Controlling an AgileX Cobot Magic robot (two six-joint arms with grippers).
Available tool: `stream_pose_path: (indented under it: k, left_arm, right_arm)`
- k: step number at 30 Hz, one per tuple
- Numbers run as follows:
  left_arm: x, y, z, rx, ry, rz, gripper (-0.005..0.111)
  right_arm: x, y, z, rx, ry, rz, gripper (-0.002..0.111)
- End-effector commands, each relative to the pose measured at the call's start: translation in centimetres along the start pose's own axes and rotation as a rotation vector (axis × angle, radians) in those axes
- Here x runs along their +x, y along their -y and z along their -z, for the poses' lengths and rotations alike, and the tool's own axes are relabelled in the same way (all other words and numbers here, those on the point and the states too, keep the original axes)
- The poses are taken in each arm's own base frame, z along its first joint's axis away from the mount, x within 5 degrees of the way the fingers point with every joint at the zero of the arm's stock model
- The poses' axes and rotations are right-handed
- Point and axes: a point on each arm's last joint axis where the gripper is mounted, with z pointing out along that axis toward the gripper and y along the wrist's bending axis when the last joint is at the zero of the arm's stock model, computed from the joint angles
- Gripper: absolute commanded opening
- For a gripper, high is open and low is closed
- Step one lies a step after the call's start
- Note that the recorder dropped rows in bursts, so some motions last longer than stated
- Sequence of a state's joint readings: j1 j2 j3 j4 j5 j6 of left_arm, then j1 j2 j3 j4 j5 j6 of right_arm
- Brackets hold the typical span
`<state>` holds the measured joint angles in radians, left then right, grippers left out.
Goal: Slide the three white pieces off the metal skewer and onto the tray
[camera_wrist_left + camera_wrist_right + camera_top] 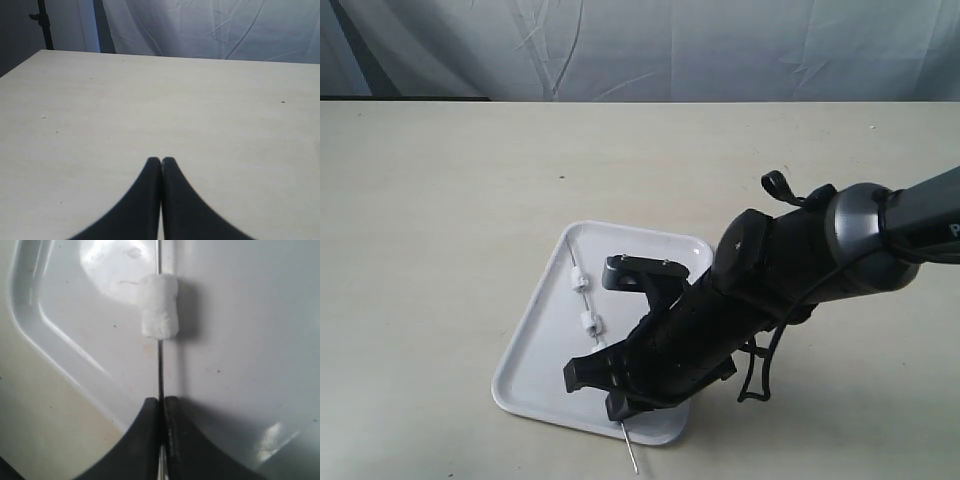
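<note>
beige tabletop [440,200] lay beneath. the right gripper [161,401] was clamped on the metal skewer [160,367], which ran straight ahead over the tray [525,370], nearest white piece [159,306] just beyond. the left gripper [161,161], closed empty, hung over bare tabletop.

A broad, pale cream, matte tabletop [440,200] fills most of the scene under soft, even light, with a few tiny dark specks [561,178] on its surface. Along the table's far edge hangs a creased, pale blue-grey fabric backdrop [640,45]. Beyond the table's far corner a thin dark metal stand [44,27] rises against shadow.
</note>
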<state>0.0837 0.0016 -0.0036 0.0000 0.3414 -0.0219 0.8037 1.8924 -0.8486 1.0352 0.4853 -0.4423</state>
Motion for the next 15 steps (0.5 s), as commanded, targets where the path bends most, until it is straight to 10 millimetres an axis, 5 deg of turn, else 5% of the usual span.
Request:
stream_pose_path:
  k: [1,15]
  left_arm:
    - [0.0,0.0,0.0,-0.004,0.006,-0.001,0.000]
    - [0.0,0.0,0.0,-0.004,0.006,-0.001,0.000]
  right_arm:
    - [0.1,0.1,0.2,0.012,-0.002,0.030,-0.001]
    - [-0.4,-1.0,3.0,0.024,0.098,0.155,-0.001]
